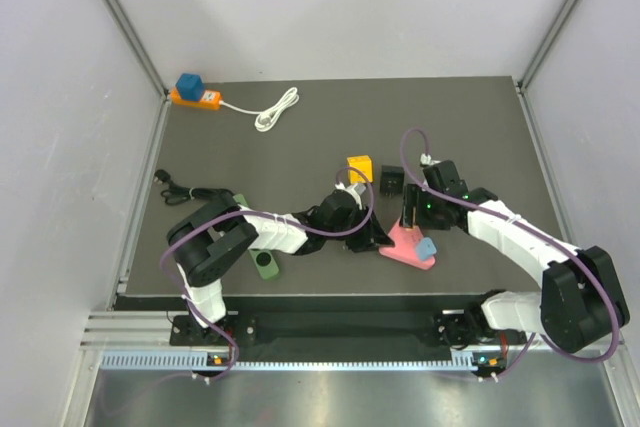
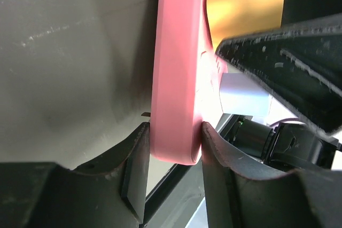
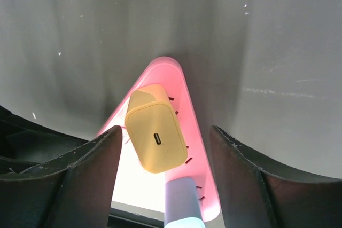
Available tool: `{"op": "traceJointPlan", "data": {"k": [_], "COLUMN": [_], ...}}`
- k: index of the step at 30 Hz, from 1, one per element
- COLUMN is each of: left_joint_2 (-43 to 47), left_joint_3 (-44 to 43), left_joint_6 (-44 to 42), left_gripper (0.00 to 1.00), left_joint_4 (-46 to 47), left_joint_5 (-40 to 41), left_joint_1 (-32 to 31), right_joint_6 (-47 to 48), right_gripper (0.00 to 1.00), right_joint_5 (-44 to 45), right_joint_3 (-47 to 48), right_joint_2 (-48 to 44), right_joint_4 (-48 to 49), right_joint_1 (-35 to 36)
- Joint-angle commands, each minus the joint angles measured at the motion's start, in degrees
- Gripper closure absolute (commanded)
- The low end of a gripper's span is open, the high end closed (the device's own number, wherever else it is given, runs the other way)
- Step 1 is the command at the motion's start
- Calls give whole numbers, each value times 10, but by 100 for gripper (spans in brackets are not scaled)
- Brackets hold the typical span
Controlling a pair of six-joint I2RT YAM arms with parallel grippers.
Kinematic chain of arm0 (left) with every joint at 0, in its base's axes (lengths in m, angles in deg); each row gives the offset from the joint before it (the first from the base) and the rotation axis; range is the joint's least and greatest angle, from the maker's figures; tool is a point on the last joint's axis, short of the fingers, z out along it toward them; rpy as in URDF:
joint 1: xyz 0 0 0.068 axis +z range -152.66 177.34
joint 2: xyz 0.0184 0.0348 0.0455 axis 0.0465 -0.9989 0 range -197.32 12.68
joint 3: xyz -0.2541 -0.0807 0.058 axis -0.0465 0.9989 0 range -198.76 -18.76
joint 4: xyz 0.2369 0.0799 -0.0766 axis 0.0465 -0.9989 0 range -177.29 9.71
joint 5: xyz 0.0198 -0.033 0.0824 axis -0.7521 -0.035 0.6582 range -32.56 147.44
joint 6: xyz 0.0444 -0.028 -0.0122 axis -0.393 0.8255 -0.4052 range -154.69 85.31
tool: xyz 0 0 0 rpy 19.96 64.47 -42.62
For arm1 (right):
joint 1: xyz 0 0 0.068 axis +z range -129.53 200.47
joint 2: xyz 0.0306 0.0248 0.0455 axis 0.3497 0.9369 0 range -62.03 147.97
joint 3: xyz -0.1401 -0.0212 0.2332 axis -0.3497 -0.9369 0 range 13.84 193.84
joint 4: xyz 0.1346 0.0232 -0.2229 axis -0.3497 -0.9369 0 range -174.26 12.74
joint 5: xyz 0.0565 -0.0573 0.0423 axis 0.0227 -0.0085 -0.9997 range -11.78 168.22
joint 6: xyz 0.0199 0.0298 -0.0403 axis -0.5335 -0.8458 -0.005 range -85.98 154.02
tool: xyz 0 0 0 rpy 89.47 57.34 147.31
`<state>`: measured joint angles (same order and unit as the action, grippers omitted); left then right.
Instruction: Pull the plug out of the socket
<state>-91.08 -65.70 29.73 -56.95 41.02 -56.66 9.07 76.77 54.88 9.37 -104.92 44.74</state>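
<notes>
**Right gripper straddles the yellow plug; left pins the socket**

The yellow plug (image 3: 156, 134) sits directly between the fingers of the right gripper (image 3: 165, 132), facing straight up at that wrist camera. This arm is plainly the one placed to pull. Its jaws stand open, with a gap on either side of the plug, and they hold nothing. The plug's longer side runs roughly along the pink socket (image 3: 166, 70), slightly skewed. The fingers flank its two long faces, so closing would squeeze it across its narrow width. The pull would then go straight back along the gripper's own axis, away from the socket's face.

The left gripper (image 2: 175, 129) is clamped across the thin edge of the socket's near end, one finger on each side, bracing it on the worktop (image 1: 300, 147).

The plug is a rounded, glossy yellow block with a small slot-shaped port in the middle of its top face. A pale blue plug (image 3: 184, 204) sits in the same socket just beside it, nearer the camera. How deep the yellow plug's pins are seated cannot be told from here, though it looks a little tilted.
</notes>
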Motion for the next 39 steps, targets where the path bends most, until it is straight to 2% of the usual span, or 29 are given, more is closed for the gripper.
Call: {"op": "traceJointPlan", "data": {"k": [1, 6, 9, 10, 11, 15, 18, 22, 30, 39], "left_joint_2": [-7, -6, -4, -4, -3, -6, -14, -22, -13, -1], "left_joint_3": [0, -3, -4, -5, -5, -8, -10, 1, 18, 37], "left_joint_6": [-17, -21, -21, -21, -21, -22, -21, -7, -4, -3], "left_gripper": [100, 100, 100, 100, 100, 100, 100, 100, 100, 100], "left_joint_4": [-45, -72, -87, -98, -104, -144, -160, -157, -145, -130], "left_joint_5": [2, 5, 10, 16, 18, 39, 44, 37, 33, 32], "left_joint_1": [1, 1, 1, 1, 1, 1, 1, 1, 0, 0], "right_joint_6": [25, 41, 52, 53, 54, 57, 64, 59, 65, 93], "right_gripper": [39, 52, 74, 94, 100, 100, 100, 100, 100, 100], "right_joint_5": [24, 22, 24, 37, 44, 64, 25, -101, -117, -196], "right_joint_3": [21, 19, 24, 30, 32, 26, 30, 50, 71, 65], "right_joint_2": [0, 10, 18, 18, 15, -20, -37, -17, -16, -12], "right_joint_4": [17, 56, 66, 63, 62, 74, 77, 73, 24, 23], "right_joint_1": [7, 13, 17, 18, 21, 22, 17, -11, -46, -103]}}
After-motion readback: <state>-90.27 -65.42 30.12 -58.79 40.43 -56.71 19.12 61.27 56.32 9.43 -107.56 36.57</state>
